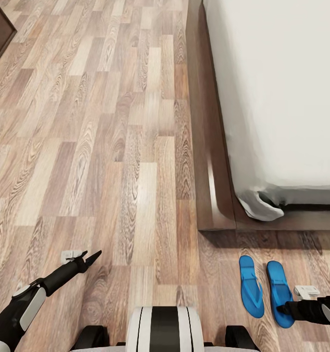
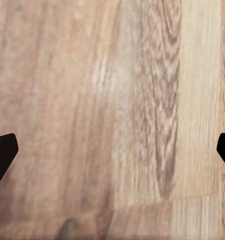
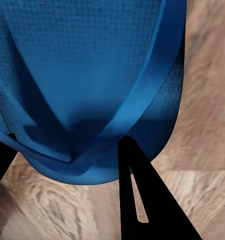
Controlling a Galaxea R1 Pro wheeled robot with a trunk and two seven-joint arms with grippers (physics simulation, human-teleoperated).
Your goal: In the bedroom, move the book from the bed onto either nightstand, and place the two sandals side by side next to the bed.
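**Sandals paired at the bed's foot corner**

Two blue sandals [image 1: 251, 286] [image 1: 279, 292] lie side by side on the floor [image 1: 111, 146] near the bed [image 1: 216, 146] corner. The right pincer [image 3: 67, 160] straddles one sandal's strap, fingers apart. The left pincer [image 1: 94, 256] hangs wide over bare planks.

2 blue sandals [image 1: 265, 292] parallel beside bed [image 1: 218, 161].

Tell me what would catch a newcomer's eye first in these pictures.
The two bright blue sandals stand out, lying side by side on the wood-plank floor just past the bed's foot corner. The right gripper sits at the nearer end of the right-hand sandal, its fingers straddling the strap. The bed with its pale mattress takes up the upper right.
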